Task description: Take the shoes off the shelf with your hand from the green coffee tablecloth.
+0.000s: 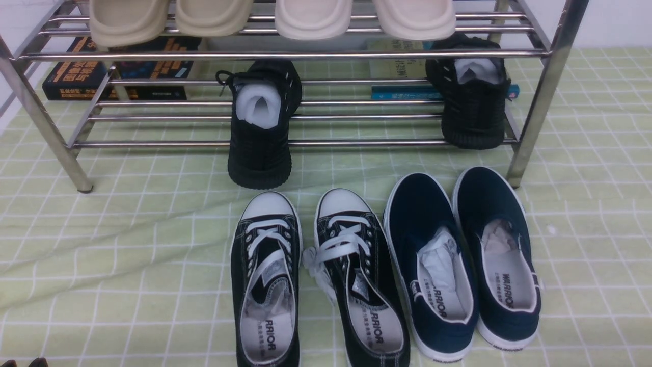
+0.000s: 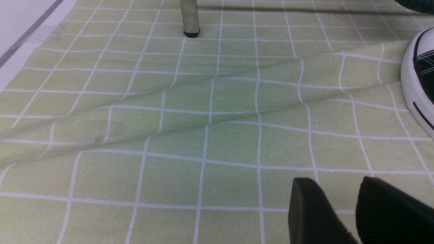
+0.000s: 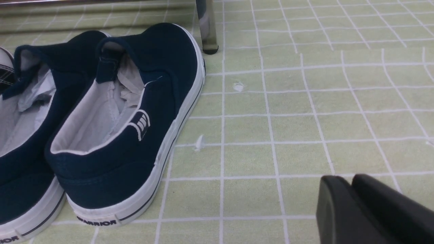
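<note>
My right gripper (image 3: 351,189), jaws nearly together and empty, hangs at four o'clock of the navy shoes (image 1: 461,262) (both on the tablecloth (image 1: 112,265)); left gripper (image 2: 339,200) gapes, empty.

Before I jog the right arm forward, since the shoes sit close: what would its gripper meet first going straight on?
Probably nothing but tablecloth: the right gripper points past the navy shoes and beside the shelf leg. Depth is unclear.

Front cam sits high between the arms, facing the shelf (image 1: 305,53). Both wrist cams skim low over the green coffee tablecloth (image 2: 217,135). Right wrist and front share the shoes (image 3: 129,118).
</note>
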Action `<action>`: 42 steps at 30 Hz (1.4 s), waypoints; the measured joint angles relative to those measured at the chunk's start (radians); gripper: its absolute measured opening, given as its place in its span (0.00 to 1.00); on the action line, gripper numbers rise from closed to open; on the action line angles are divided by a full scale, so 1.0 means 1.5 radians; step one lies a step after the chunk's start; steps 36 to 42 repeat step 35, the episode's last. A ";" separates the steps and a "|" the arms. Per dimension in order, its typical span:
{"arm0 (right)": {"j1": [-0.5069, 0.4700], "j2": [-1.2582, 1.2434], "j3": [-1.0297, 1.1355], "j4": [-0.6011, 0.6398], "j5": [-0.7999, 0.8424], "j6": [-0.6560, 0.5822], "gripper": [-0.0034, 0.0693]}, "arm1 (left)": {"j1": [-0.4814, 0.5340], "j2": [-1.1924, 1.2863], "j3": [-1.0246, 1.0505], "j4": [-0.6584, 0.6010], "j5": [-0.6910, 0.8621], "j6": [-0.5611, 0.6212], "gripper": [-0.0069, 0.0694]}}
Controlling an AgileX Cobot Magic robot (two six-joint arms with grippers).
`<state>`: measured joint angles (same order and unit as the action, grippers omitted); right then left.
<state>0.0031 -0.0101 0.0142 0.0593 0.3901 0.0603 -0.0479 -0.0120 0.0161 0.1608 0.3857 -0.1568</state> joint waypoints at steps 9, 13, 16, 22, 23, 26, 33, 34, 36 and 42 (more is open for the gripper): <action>0.000 0.000 0.000 0.000 0.000 0.000 0.18 | 0.000 0.000 0.000 0.000 0.000 0.000 0.40; 0.000 0.000 0.000 0.000 0.000 0.000 0.18 | 0.000 0.000 0.000 0.000 0.000 0.000 0.40; 0.000 0.000 0.000 0.000 0.000 0.000 0.19 | 0.000 0.000 0.000 0.000 0.000 0.000 0.40; 0.000 0.000 0.000 0.000 0.000 0.000 0.20 | 0.000 0.000 0.000 0.000 0.000 0.000 0.40; 0.000 0.000 0.000 0.000 0.000 0.000 0.20 | 0.000 0.000 0.000 0.000 0.000 0.000 0.40; 0.000 0.000 0.000 -0.001 0.000 0.000 0.21 | 0.000 0.000 0.000 0.000 0.000 0.000 0.40; 0.000 0.000 0.000 -0.001 0.000 0.000 0.22 | 0.000 0.000 0.000 0.000 0.000 0.000 0.40; 0.000 0.000 0.000 -0.001 0.000 0.000 0.22 | 0.000 0.000 0.000 0.000 0.000 0.000 0.40; 0.000 0.000 0.000 -0.001 0.000 0.000 0.22 | 0.000 0.000 0.000 0.000 0.000 0.000 0.40; 0.000 0.000 0.000 -0.001 0.000 0.000 0.22 | 0.000 0.000 0.000 0.000 0.000 0.000 0.40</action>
